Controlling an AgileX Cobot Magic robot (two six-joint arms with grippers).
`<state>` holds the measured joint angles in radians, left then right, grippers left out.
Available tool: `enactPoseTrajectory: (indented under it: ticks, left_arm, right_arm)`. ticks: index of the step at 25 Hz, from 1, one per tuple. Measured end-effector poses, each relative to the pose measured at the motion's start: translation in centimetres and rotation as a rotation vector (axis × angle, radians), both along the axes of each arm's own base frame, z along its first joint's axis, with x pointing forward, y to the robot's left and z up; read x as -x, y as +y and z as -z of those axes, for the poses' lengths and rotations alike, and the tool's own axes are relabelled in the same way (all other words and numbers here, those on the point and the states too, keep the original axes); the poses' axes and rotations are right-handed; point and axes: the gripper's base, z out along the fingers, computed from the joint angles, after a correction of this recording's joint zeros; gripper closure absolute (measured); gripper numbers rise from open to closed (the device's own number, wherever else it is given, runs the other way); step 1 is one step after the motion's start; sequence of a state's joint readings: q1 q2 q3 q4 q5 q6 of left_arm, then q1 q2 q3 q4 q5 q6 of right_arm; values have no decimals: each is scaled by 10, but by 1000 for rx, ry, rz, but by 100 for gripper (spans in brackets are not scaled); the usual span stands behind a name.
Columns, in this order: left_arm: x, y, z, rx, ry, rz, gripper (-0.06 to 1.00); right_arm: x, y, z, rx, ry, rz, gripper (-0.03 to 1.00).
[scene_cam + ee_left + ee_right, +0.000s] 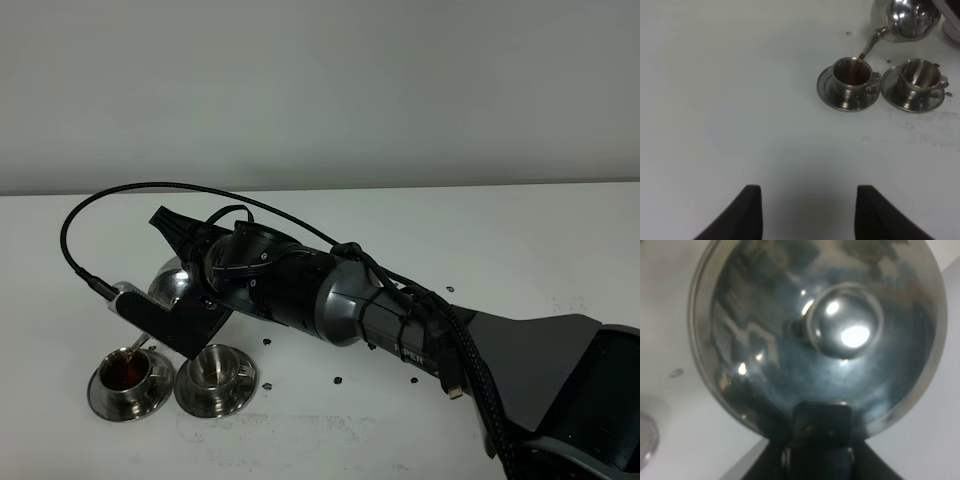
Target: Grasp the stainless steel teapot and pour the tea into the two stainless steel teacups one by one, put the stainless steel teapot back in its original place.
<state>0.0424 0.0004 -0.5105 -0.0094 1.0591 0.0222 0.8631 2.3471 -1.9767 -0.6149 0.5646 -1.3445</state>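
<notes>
High camera: the right gripper [190, 290], reaching across the white table [500, 240], holds the steel teapot [168, 282] tilted above the tea-filled teacup [125, 372]. The empty teacup [215, 370] stands just beside it.

Left wrist camera: the left gripper [807, 212] is spread wide and holds nothing. Tea [860, 59] streams from the spout into the cup.

Right wrist camera: the teapot's knobbed lid fills the view, with a dark finger [821, 425] pressed against it.

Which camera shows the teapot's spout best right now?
Left wrist: the teapot's spout shows clear, pouring tea into a teacup. Exterior high catches only its tip under the right arm; right wrist shows only the lid.
</notes>
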Motion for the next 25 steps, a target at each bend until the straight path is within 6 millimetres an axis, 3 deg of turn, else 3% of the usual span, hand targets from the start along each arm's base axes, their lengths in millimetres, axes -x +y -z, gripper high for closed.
enactPoseTrajectory:
  ticks: [15, 25]
  left_arm:
    - [0, 0, 0, 0, 0, 0, 46]
    - [0, 0, 0, 0, 0, 0, 46]
  right_arm:
    - [7, 1, -2, -115, 146, 69, 77]
    - [-2, -12, -8, -191, 226, 142, 77]
